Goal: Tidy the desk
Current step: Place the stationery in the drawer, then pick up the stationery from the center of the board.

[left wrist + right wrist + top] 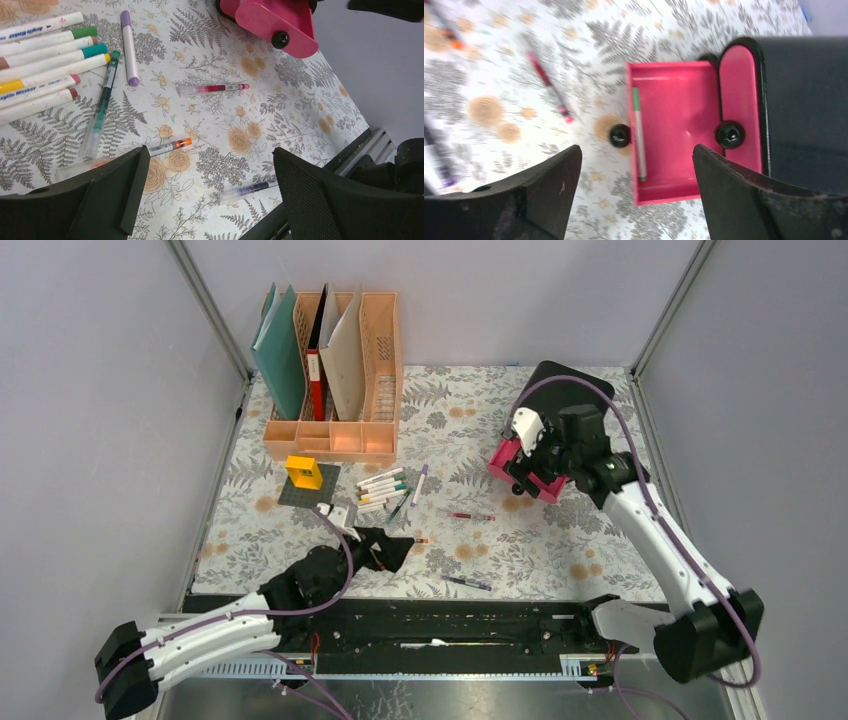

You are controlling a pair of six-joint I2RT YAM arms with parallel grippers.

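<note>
In the top view the desk [560, 540] fills the middle of the frame. It is a flat rectangle under a white cloth printed with grey ferns and tan-orange flowers. The left gripper [385, 548] is low at the centre-left, above the cloth, with its jaws spread. The right gripper [530, 455] is at the upper right, over the pink drawer [512, 468], which sticks out of a black box [570, 400]. At the upper left a peach file rack [380, 360] of latticed plastic holds upright folders [300, 350]. In front of it a yellow block [304, 472] sits on a grey plate [292, 495], and the markers [383, 490] lie in a loose bundle just beside.

In the left wrist view the desk lies beneath the jaws – they stand wide apart and hold nothing. An orange pen [167, 147] lies near the left finger and a purple pen [247, 190] near the right one. Higher in the frame there are a red pen [214, 88], a green pen [102, 105] and a lilac marker [128, 47].

In the right wrist view the jaws are also spread and empty, and the desk cloth shows blurred at the left. The drawer is seen between the fingers, pulled open – it is smooth, rectangular and glossy pink. Inside it a green-capped pen [639, 135] lies along the left wall. A round black knob [620, 135] sits on its front.
</note>
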